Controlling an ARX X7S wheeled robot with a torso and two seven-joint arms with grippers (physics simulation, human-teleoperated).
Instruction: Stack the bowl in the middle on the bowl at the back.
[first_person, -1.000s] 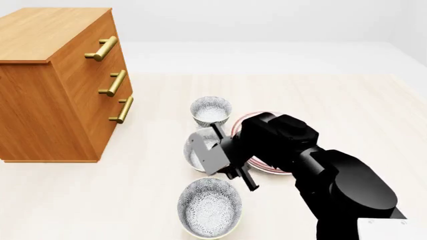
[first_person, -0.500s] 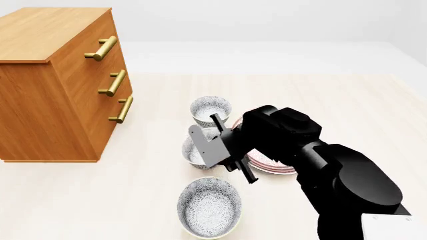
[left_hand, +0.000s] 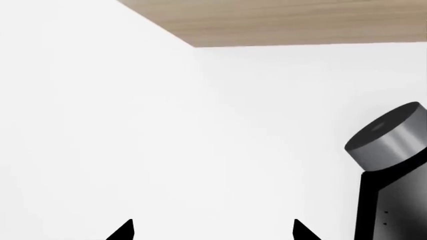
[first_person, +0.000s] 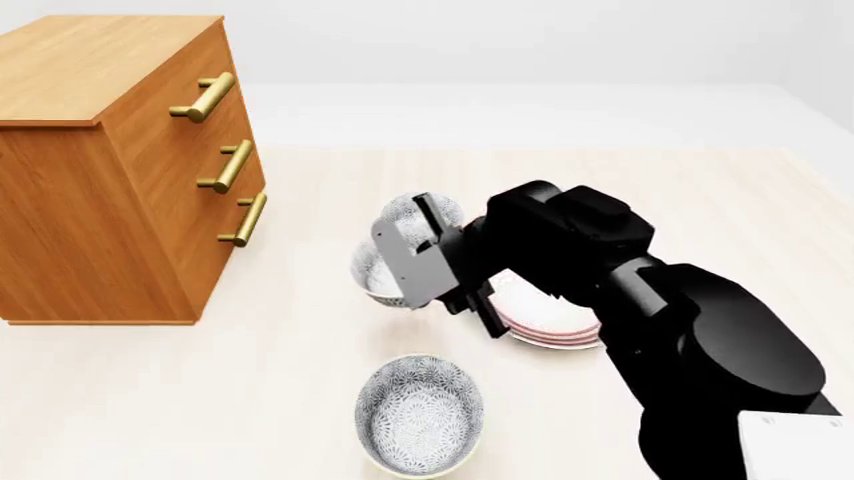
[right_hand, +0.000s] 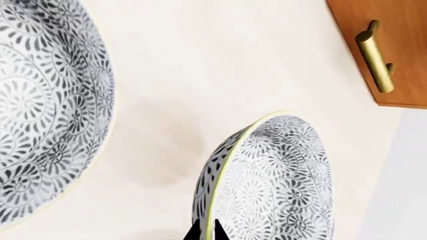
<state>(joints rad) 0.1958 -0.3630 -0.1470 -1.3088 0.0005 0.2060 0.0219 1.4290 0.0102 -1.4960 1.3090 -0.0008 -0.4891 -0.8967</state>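
The bowl in the middle is white with a blue-grey speckle and hangs tilted above the table. My right gripper is shut on its rim. The right wrist view shows this bowl edge-on, its yellowish rim pinched between the gripper's two dark fingertips. The bowl at the back stands just behind the held bowl, partly hidden by the gripper. My left gripper is open with nothing between its fingers, facing a white surface.
A third speckled bowl stands at the front. A red-ringed plate lies under my right arm. The wooden drawer cabinet with brass handles stands at the left. Another speckled bowl fills one side of the right wrist view.
My right gripper has lifted the middle bowl off the table and carried it back and left towards the back bowl. The bowl now tilts more.
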